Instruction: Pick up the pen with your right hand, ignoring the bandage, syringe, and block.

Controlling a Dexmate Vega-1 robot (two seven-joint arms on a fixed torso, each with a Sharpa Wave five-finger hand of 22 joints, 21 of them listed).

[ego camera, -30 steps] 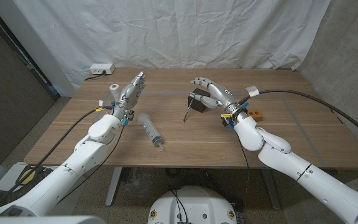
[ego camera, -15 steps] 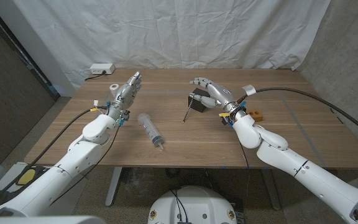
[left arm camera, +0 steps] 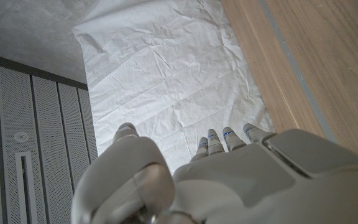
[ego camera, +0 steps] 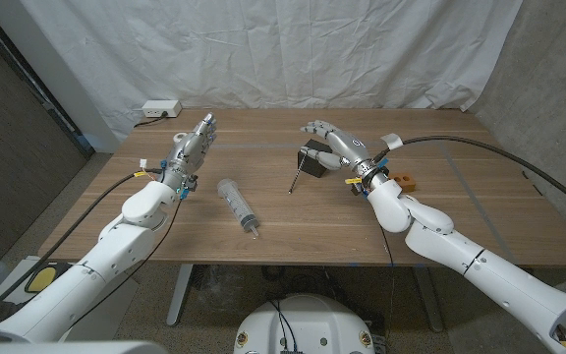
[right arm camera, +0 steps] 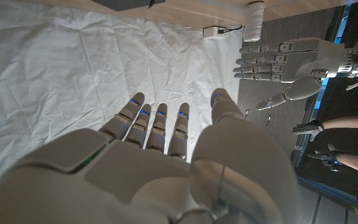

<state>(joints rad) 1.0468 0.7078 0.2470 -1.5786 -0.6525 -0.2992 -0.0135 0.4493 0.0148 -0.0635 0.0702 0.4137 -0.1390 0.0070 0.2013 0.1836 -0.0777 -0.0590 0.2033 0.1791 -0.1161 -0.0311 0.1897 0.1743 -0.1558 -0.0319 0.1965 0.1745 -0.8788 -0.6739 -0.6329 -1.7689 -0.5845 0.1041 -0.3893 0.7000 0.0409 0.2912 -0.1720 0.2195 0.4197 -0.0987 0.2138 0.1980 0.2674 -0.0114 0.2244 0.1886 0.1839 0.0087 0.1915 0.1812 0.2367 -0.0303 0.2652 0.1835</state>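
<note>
The pen (ego camera: 295, 179) is thin and dark. It lies on the table (ego camera: 440, 221) near the middle, just beside a black block (ego camera: 313, 159). The right robot hand (ego camera: 334, 147) hangs above the block, fingers apart, holding nothing. The left robot hand (ego camera: 194, 144) is open too.

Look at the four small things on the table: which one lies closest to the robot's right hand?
The pen, the thin dark stick lying just beside the right hand. The orange block sits behind the wrist, the syringe and the bandage roll lie toward the left hand.
</note>
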